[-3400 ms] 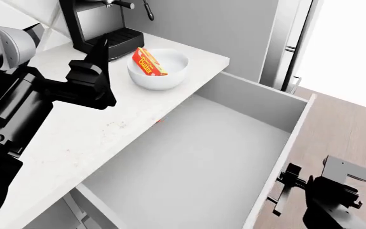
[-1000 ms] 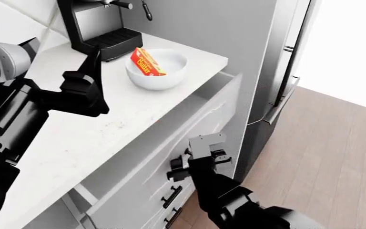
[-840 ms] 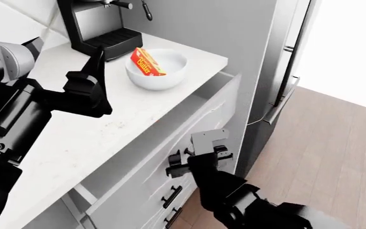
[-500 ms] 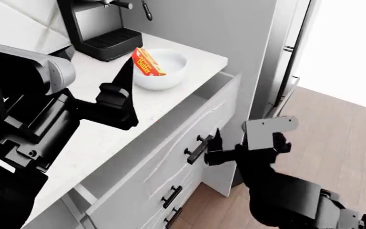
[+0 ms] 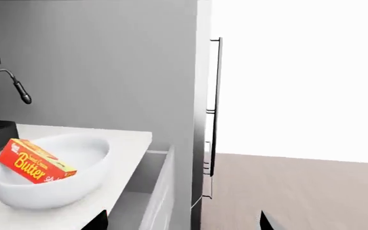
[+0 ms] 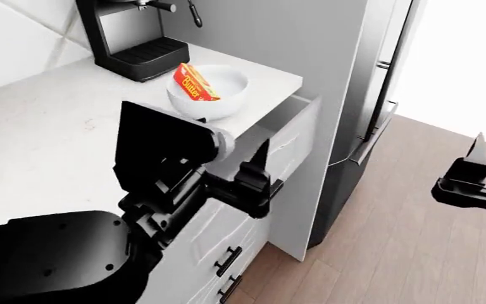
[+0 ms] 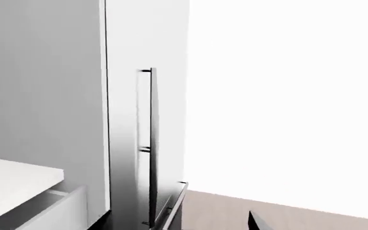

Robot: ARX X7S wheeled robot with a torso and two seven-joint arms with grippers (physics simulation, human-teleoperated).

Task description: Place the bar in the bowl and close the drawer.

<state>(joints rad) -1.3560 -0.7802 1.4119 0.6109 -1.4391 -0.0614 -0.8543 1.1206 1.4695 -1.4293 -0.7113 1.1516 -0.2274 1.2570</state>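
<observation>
The bar [image 6: 195,82] leans inside the bowl [image 6: 218,98], tilted against the bowl's left inner wall with one corner poking above the rim. In the left wrist view the same red-orange packet [image 5: 34,161], with "Butter" in yellow letters, rests aslant in the white bowl [image 5: 50,184]. The bowl stands on the tabletop [image 6: 49,133] close to its far right corner, just in front of the black coffee machine [image 6: 133,38], apart from it.

The drawer [image 6: 290,136] below the tabletop's right edge is nearly shut; its white front panel stands slightly out from the cabinet, leaving a narrow gap at the top. In the left wrist view that gap shows as a thin slot of pale drawer [image 5: 147,191] interior beside the tabletop's edge.

The left gripper [image 6: 255,180] hangs off the tabletop's front right edge, just in front of the drawer's panel and well below and nearer than the bowl and bar. Its dark fingers point upward; whether it is parted or clenched cannot be told, and nothing is seen between its fingers. The right gripper [image 6: 475,168] is out over the wooden floor [image 6: 412,221], well apart from the drawer, the bowl and the bar, and its state cannot be told either. A tall grey refrigerator [image 6: 378,76] stands beyond the tabletop's right edge.
</observation>
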